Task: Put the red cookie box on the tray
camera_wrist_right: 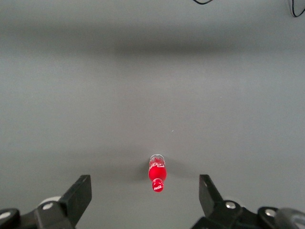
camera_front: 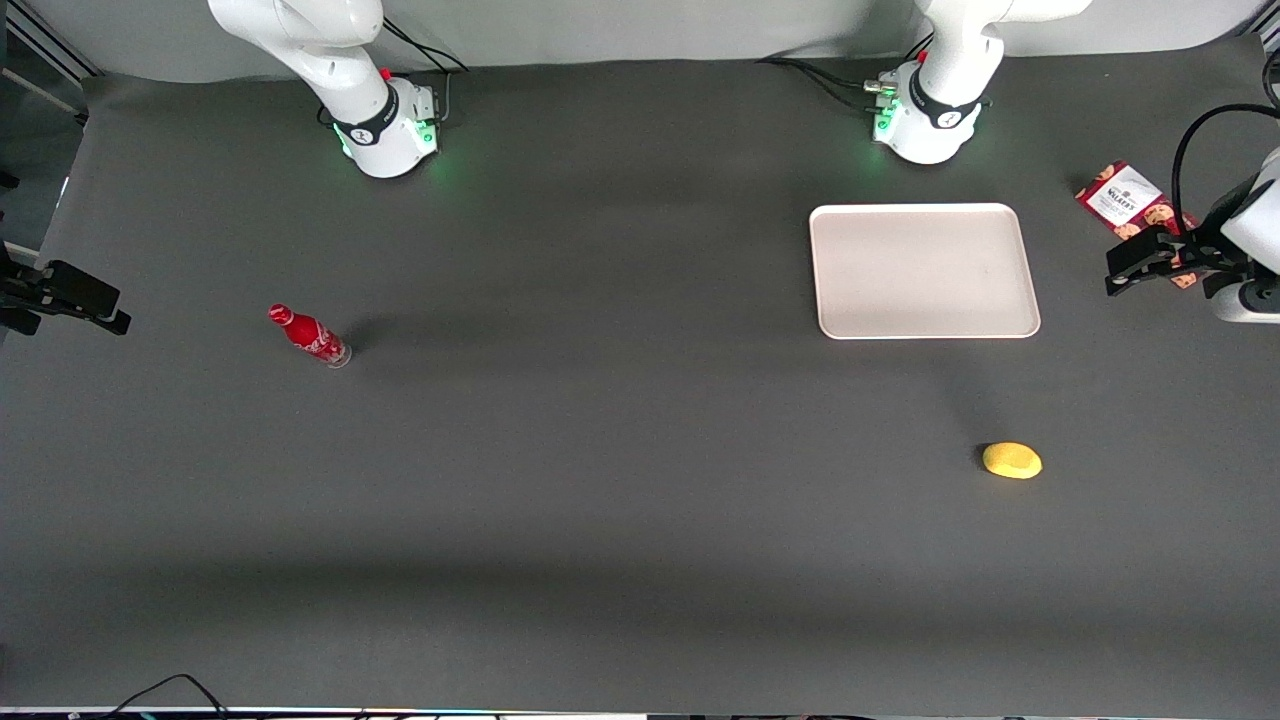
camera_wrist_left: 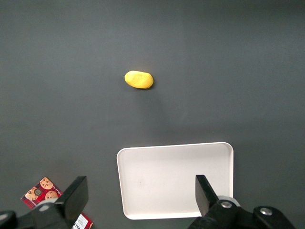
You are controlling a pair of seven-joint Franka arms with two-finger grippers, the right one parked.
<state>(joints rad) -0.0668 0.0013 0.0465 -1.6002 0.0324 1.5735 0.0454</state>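
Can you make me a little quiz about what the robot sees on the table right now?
1. True or false: the red cookie box is already lying on the tray.
2. Which thing is nearest to the front camera? A) the red soda bottle B) the yellow lemon-like thing C) the tray
3. Fill in: the gripper hangs with its fingers ____ over the table, partly covering the cookie box in the front view.

Key
1. False. The box lies on the table beside the tray, at the working arm's end, and nothing lies on the tray.
2. B.
3. Open. It holds nothing.
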